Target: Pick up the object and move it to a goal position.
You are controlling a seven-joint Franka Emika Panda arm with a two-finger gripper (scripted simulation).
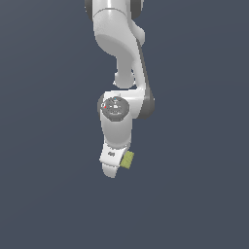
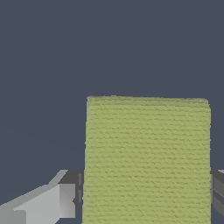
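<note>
Dark slate-blue background fills both views. At the white arm's tip, the hand point(image 1: 115, 165) is clamped on the block point(image 2: 146, 159), a flat yellow-green rectangle with fine woven stripes; grey fingers point(image 2: 65, 199) press its two sides

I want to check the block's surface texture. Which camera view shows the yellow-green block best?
The wrist view: the yellow-green block fills much of the picture there, its fine striped texture is plain, and gripper fingers stand at its sides. The exterior view shows only a small yellow-green patch beside the gripper.
</note>
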